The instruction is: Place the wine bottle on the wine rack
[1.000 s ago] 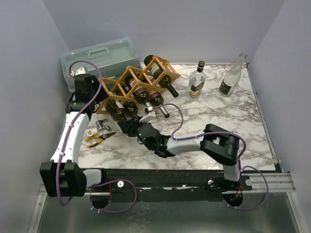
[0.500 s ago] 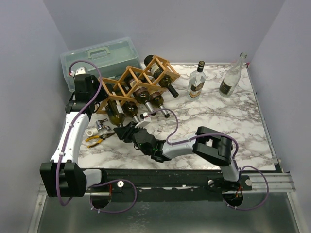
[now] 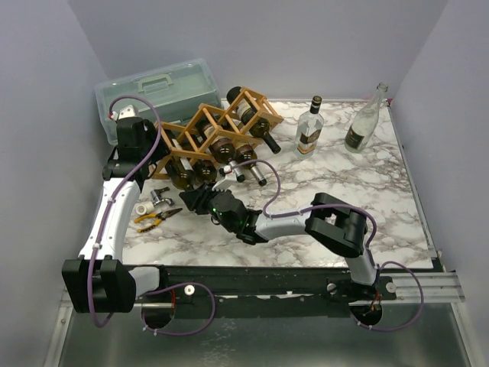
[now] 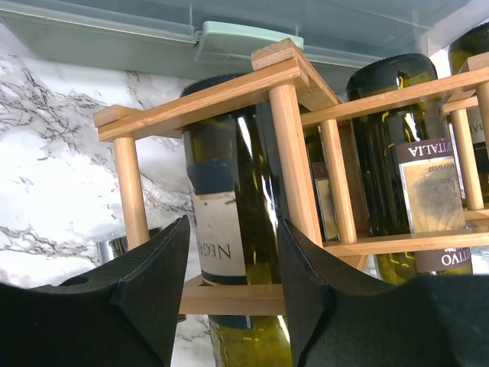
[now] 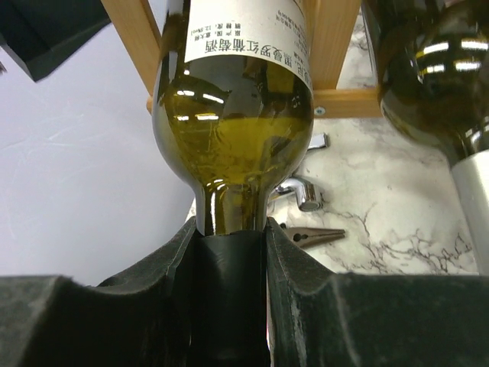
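Two robot arms are reaching out from the near edge of the white marble-patterned table [image 3: 328, 187]. The right gripper [image 3: 197, 200] is lying low over the tabletop. In its wrist view its black fingers [image 5: 179, 267] are pinching from both sides the black-capped neck of the dark green glass wine bottle [image 5: 233, 130], which is carrying a white label printed with Chinese characters. Just to the left of that gripper, the yellow-handled pliers [image 3: 157, 219] and some small silvery metal fittings [image 3: 155, 199] are lying on the marble.

The wine bottle's body is passing between the slats at the near-left end of the light-brown wooden lattice wine rack [image 3: 221, 130]. Its neck is pointing back toward the near edge. Several other dark bottles [image 3: 224, 147] are lying in neighbouring cells.

The left gripper [image 4: 231, 229] is hanging at the rack's left end with its fingers about half open. They are framing a crosswise slat and a dark bottle, and whether they are touching either cannot be told.

Behind the rack, the pale green translucent plastic toolbox [image 3: 157, 88] is sitting close against it. Far right, well apart from the rack, a clear glass bottle with a black cap [image 3: 309, 128] and a taller clear glass bottle [image 3: 365, 120] are standing near each other.
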Robot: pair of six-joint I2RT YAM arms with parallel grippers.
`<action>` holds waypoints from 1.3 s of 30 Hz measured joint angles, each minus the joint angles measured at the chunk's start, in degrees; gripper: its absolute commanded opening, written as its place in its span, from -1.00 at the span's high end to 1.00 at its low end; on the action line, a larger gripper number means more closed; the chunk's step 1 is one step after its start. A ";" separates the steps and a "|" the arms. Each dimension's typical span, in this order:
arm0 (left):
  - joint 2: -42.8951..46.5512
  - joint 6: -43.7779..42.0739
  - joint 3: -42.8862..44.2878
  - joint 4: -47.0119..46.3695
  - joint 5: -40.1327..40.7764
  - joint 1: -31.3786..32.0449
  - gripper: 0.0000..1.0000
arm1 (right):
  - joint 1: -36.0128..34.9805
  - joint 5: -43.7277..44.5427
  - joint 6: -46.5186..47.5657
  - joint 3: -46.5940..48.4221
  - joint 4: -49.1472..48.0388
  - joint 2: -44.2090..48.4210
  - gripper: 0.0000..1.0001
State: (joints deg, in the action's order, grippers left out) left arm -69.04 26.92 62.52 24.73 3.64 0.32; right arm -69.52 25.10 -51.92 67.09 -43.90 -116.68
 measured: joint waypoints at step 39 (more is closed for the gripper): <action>-6.93 -8.94 21.79 -1.16 -5.38 20.81 -0.79 | 1.42 -3.89 20.15 5.55 31.04 19.26 -0.90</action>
State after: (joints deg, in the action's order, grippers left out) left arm -75.96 17.98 84.31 23.57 -1.74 21.12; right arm -68.10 21.21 -31.77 72.64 -12.86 -97.43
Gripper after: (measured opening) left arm 0.896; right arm 0.944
